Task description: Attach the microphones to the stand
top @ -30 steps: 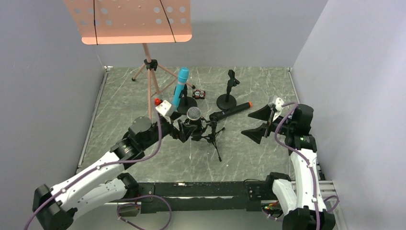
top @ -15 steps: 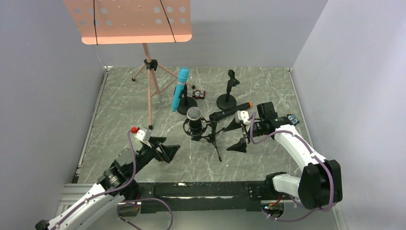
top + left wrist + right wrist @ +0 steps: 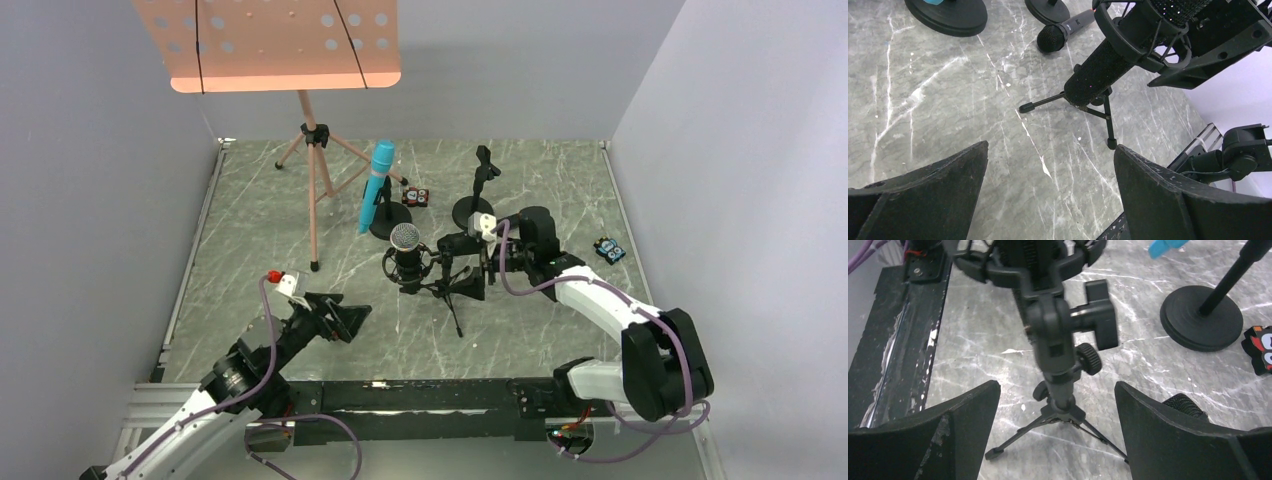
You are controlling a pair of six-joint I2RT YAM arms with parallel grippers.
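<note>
The black mic with silver mesh head (image 3: 405, 238) sits in the shock mount of a small tripod stand (image 3: 447, 290); it also shows in the left wrist view (image 3: 1103, 62). The bright blue mic (image 3: 377, 183) stands in a round-base stand. A black mic (image 3: 455, 243) lies on the floor behind the tripod, its far end hidden by my right arm; its head shows in the wrist views (image 3: 1050, 37) (image 3: 1185, 405). An empty clip stand (image 3: 482, 172) is at the back. My right gripper (image 3: 478, 270) (image 3: 1057, 385) is open, its jaws either side of the tripod stem (image 3: 1060, 347). My left gripper (image 3: 348, 320) (image 3: 1050, 147) is open and empty, left of the tripod.
A pink music stand (image 3: 270, 40) on a thin tripod (image 3: 315, 180) stands at the back left. A small red-and-black item (image 3: 416, 197) lies by the round bases, a small blue one (image 3: 606, 250) at the right. Grey walls close off three sides.
My left arm has pulled back from the tripod mic to the near left. My right arm has swung left and brought its open jaws to the tripod stand.
</note>
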